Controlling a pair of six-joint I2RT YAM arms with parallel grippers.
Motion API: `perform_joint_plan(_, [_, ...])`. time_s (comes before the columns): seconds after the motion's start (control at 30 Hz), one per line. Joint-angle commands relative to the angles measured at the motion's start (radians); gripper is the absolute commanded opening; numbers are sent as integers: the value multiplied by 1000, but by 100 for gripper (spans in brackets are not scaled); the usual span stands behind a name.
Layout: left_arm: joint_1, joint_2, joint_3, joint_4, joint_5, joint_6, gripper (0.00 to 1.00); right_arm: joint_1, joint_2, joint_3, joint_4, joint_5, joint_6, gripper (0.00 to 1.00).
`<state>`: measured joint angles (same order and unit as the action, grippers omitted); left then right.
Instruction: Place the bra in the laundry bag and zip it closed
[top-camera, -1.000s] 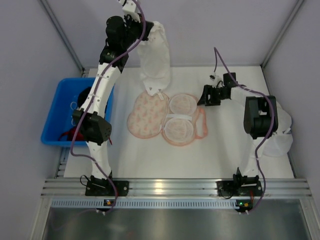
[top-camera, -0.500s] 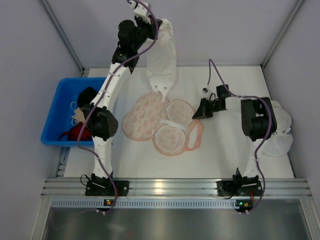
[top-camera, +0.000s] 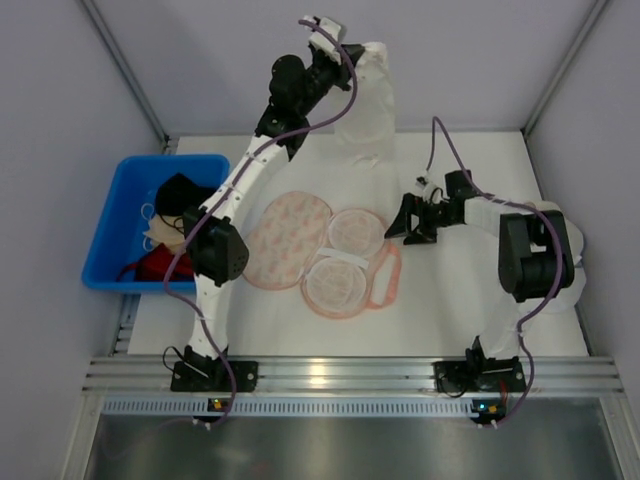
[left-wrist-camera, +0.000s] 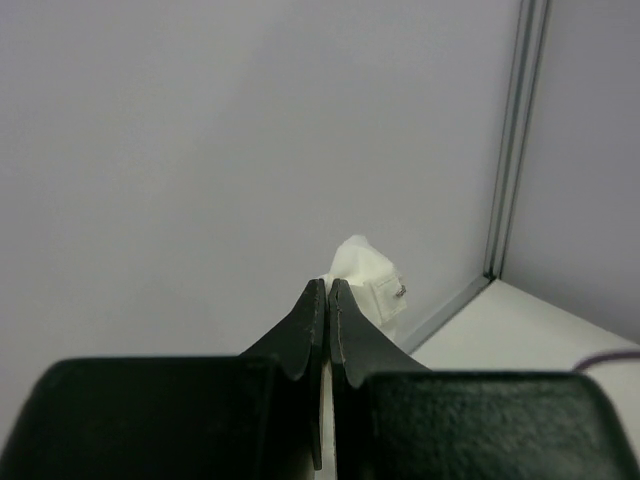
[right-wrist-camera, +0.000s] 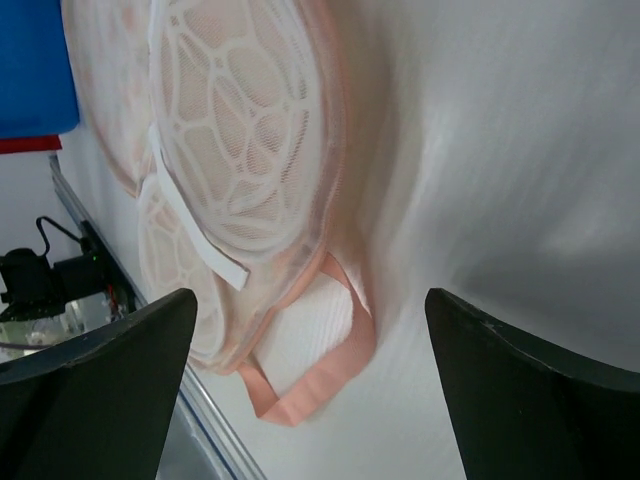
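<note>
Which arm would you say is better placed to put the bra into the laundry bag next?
Left. The left gripper is shut on the bra, which hangs raised beyond the open laundry bag. The right gripper is open and empty, low beside the bag's right rim.

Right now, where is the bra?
In the top view, the bra hangs from the left gripper at the back, beyond the open laundry bag.

Blue bin (top-camera: 110, 225) left of white table (top-camera: 450, 300), black garment (top-camera: 180, 192), red garment (top-camera: 155, 266) inside
</note>
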<state>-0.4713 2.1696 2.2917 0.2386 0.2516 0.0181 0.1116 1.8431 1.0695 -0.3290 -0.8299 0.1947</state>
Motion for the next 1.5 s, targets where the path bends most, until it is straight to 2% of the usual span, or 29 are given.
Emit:
perform_joint_plan(0.0, [-9, -115, -182, 77, 32, 31, 0, -84, -91, 26, -73, 44, -58, 99])
perform_joint_plan(0.07, [-18, -192, -294, 76, 58, 45, 0, -127, -99, 38, -94, 48, -70, 99])
perform_joint_plan(0.1, [-20, -218, -404, 76, 63, 45, 0, -144, -102, 41, -100, 48, -75, 99])
perform_joint_plan(0.33, [-21, -384, -736, 27, 147, -45, 0, -173, -100, 60, -108, 37, -69, 99])
perform_joint_plan(0.57, [-36, -497, -842, -87, 250, -76, 0, -173, -85, 82, -100, 29, -49, 99])
perform_joint_plan(0.87, [-47, -610, -894, -289, 371, -69, 0, -173, -85, 86, -105, 41, -49, 99])
perform_joint_plan(1.1, [-84, -686, -1031, -398, 348, 12, 0, -173, -38, 113, -73, 63, -31, 99])
perform_joint_plan(1.33, [-96, -677, -1193, -421, 359, 91, 0, -170, 56, 275, 48, 129, 38, 96])
perform_joint_plan(1.47, [-98, -639, -1207, -421, 379, 111, 0, -147, 126, 394, 119, 195, 32, 96])
